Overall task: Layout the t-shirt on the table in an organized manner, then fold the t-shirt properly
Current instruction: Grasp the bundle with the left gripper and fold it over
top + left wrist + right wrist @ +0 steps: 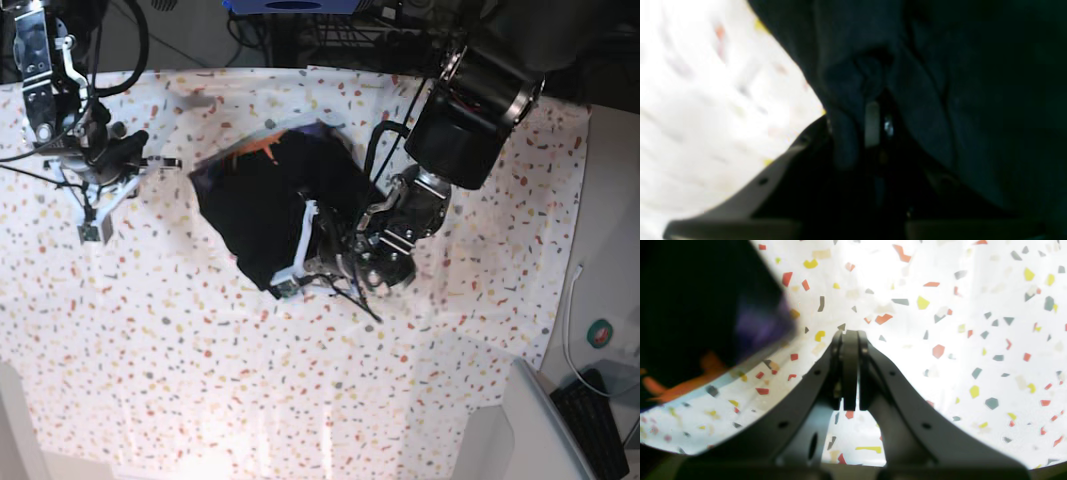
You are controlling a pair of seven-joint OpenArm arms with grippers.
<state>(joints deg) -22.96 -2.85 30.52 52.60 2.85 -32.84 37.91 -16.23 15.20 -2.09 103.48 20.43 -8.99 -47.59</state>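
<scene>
T-shirt fold between left fingers (bunched).

We see the worktop blown out and blurred at the left wrist (shirt murky); base view evenly lit, sharper.

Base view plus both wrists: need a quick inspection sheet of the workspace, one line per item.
Surface: table under white flecked cloth, slightly rippled.
Job's things: t-shirt black, folded into a compact shape near table centre.
Clutter: nothing seen on the cloth.
Grippers: left gripper down on the shirt's near edge, fabric bunched between its fingers; right gripper shut, empty, over bare cloth beside the shirt.
Cables: thin black wires trail off the left wrist; a white cable runs beside the table.
Surroundings: keyboard and a grey panel off the table's corner.
</scene>
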